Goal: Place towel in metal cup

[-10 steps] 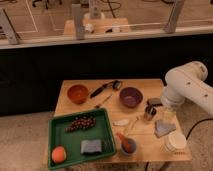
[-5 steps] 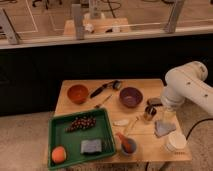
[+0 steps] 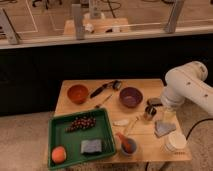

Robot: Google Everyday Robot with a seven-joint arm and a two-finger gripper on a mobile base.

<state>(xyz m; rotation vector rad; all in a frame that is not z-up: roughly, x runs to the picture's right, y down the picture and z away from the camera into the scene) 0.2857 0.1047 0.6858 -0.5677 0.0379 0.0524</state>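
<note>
Unmoved, gripper [image 3: 167, 115] hangs above towel [image 3: 164, 128] beside metal cup [image 3: 149, 112].

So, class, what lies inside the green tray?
Inside the green tray: a bunch of dark grapes, an orange fruit and a grey sponge. The tray floor around them is mostly bare. The gripper hangs elsewhere, over the towel.

Gripper [image 3: 168, 115]: positioned low at the end of the white arm, between the two task items.

Towel [image 3: 163, 128]: small grey cloth, loosely bunched, lying flat directly beneath the gripper on its near side. Contact cannot be determined.

Metal cup [image 3: 149, 112]: small, shiny, upright, opening upward. It stands just beside the gripper toward picture-left, apart from the towel.
</note>
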